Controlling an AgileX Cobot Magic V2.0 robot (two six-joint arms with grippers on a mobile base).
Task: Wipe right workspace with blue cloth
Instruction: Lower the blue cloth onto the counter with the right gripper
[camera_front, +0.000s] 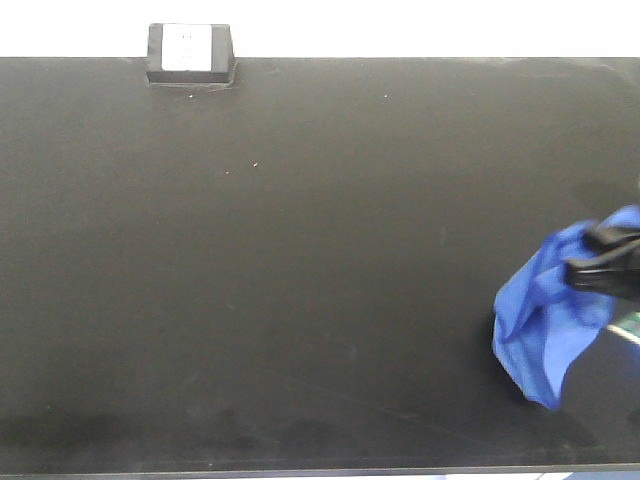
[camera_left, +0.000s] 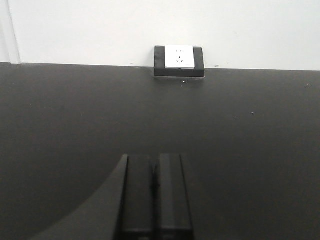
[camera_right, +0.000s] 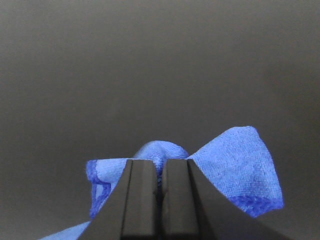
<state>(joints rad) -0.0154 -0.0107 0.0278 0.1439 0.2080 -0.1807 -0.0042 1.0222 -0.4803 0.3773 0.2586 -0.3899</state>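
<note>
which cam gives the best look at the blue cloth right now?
Exterior front-facing: it shows most of the blue cloth, draped from the right gripper over the black countertop. Right wrist shows only folds bunched around the shut fingers. Left wrist shows none of it.

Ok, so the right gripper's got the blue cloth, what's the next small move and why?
Probably lower the right gripper so the blue cloth presses flat on the black countertop, ready to sweep left. The cloth hangs bunched from the shut gripper at the far right of the front view, and the surface to its left shows a few pale specks.
</note>
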